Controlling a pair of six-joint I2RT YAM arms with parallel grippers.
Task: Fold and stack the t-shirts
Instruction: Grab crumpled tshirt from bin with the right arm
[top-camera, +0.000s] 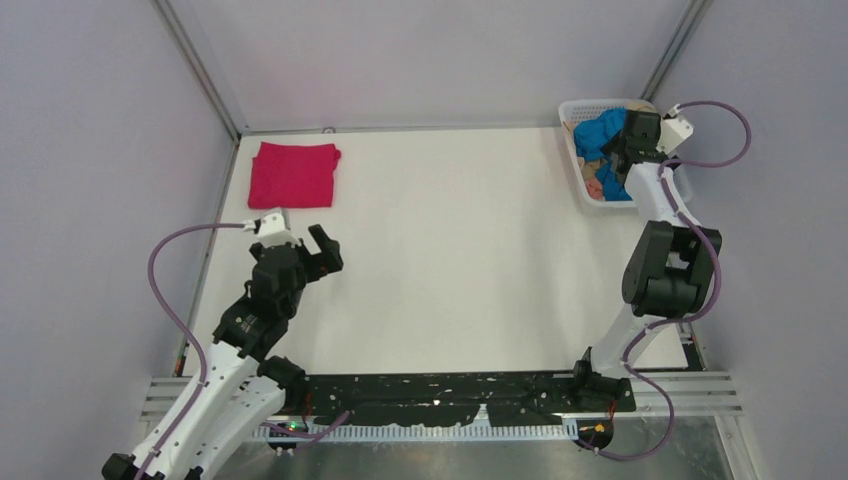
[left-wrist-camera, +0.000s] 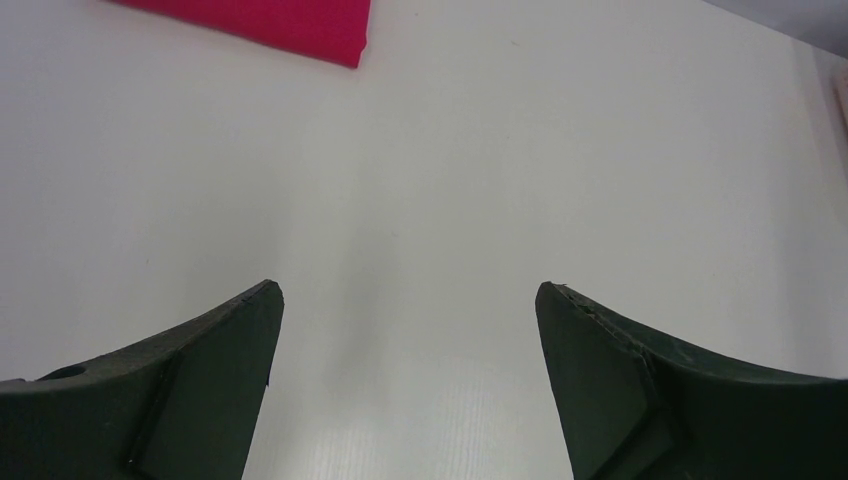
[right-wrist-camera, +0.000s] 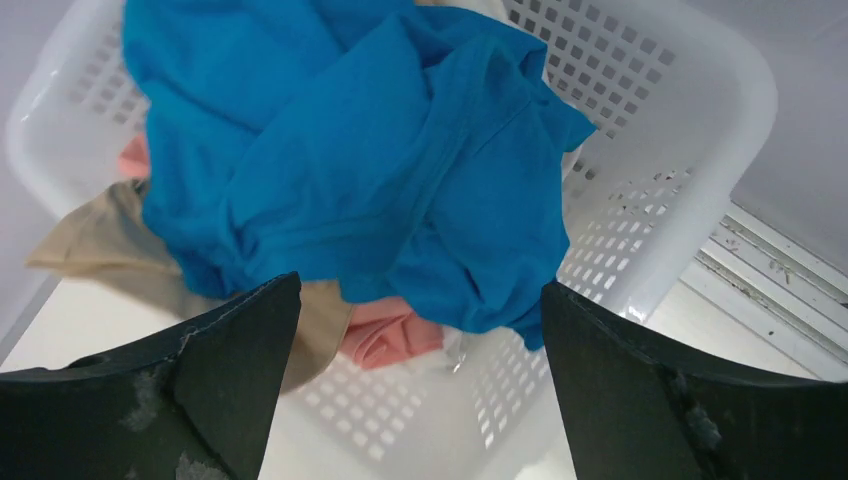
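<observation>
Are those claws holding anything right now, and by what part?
Nothing. The left gripper is open above the table, the right gripper open above the blue t-shirt.

Soft matt cloth t-shirts (right-wrist-camera: 350, 170); perforated glossy plastic basket (right-wrist-camera: 650, 130).

fingers (left-wrist-camera: 205, 390) spread wide | white table (left-wrist-camera: 450, 200) below — crimson shirt (left-wrist-camera: 275, 22) top-left

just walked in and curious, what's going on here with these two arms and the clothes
It's a fold-and-stack job on t-shirts. A pink-red t-shirt already lies folded at the far left of the table. The right claw hangs open over the blue t-shirt, which is crumpled in a white basket on top of other cloth; it is not yet gripping it. The left claw is open over bare table.
</observation>
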